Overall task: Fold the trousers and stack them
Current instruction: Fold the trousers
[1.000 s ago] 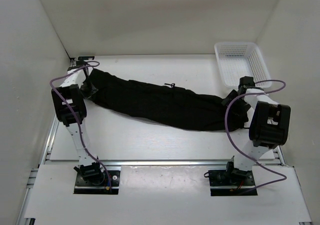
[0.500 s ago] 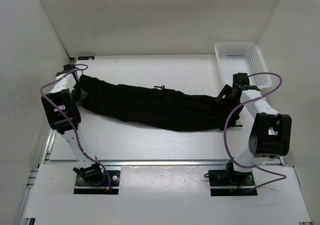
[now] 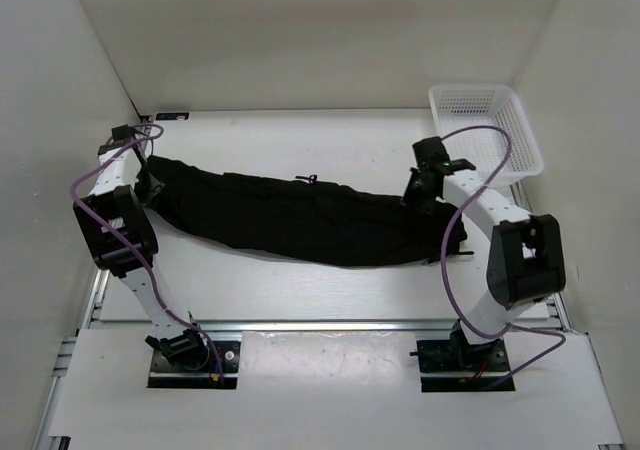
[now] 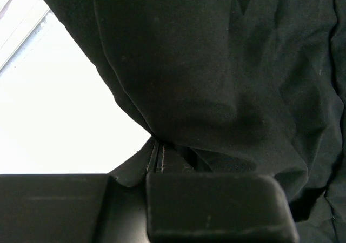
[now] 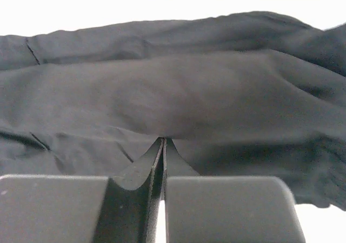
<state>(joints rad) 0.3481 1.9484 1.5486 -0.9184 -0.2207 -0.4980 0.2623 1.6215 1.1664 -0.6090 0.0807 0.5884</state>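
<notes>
The trousers (image 3: 300,215) lie stretched in a long dark band across the table (image 3: 300,140), from far left to mid right, sagging slightly nearer in the middle. The left gripper (image 3: 148,178) is pressed together on the cloth at the left end — its wrist view shows a fold caught between the tips. The right gripper (image 3: 413,192) is empty just above the cloth near the right end, jaws together. A basket (image 3: 520,130) sits at the far right, just beyond that gripper.

left claw (image 4: 159,149): fingers pressed together, pinching a fold of cloth | trousers (image 4: 216,65): black, creased, filling most of frame | table (image 4: 48,119): white patch at left
</notes>
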